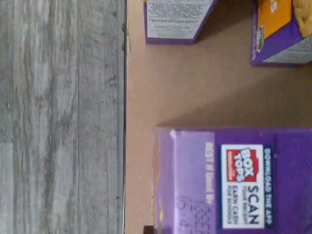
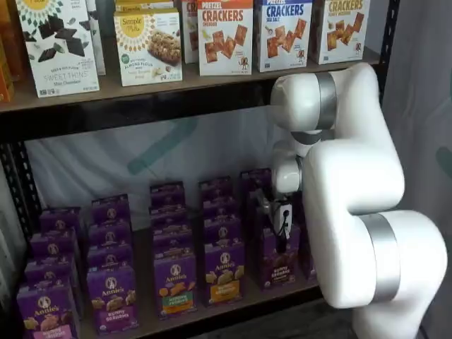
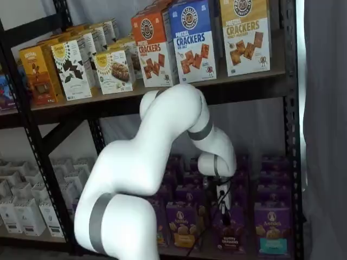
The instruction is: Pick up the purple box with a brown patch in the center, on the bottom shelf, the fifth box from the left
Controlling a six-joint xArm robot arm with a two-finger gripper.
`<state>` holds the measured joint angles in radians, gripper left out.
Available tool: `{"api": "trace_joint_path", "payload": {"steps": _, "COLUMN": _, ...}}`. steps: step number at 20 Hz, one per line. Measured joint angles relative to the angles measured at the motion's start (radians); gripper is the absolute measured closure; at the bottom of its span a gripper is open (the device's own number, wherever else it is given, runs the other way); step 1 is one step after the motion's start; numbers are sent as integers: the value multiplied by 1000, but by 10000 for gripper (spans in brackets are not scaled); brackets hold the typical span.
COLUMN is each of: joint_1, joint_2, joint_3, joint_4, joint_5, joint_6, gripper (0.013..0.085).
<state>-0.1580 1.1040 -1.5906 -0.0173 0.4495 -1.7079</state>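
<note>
Your purple box [image 2: 280, 265] stands at the front edge of the bottom shelf [image 2: 233, 304] — label facing out, easy to reach from above. The pincer [image 2: 281, 227] hangs right over its top, yet you cannot tell whether the fingers grip it — they're hidden.

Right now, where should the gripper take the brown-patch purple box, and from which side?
Grip the purple box near its top, fingers across its narrow depth, coming down from above. It stands upright at the bottom shelf front edge, with neighbours close on both sides.
</note>
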Motion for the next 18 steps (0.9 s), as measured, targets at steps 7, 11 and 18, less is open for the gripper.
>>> {"api": "trace_joint_path", "payload": {"steps": 7, "joint_1": 0, "joint_2": -13, "joint_3": 22, "joint_4": -4, "joint_5": -16, "joint_6": 3, "gripper": 490}}
{"api": "trace_joint_path", "payload": {"steps": 11, "joint_1": -4, "joint_2": -28, "joint_3": 42, "joint_4": -13, "joint_5": -22, "joint_6": 8, "gripper": 490}}
{"api": "trace_joint_path", "payload": {"steps": 18, "joint_1": -6, "joint_2": -59, "joint_3": 86, "joint_4": 16, "joint_5": -38, "joint_6": -20, "gripper": 610}}
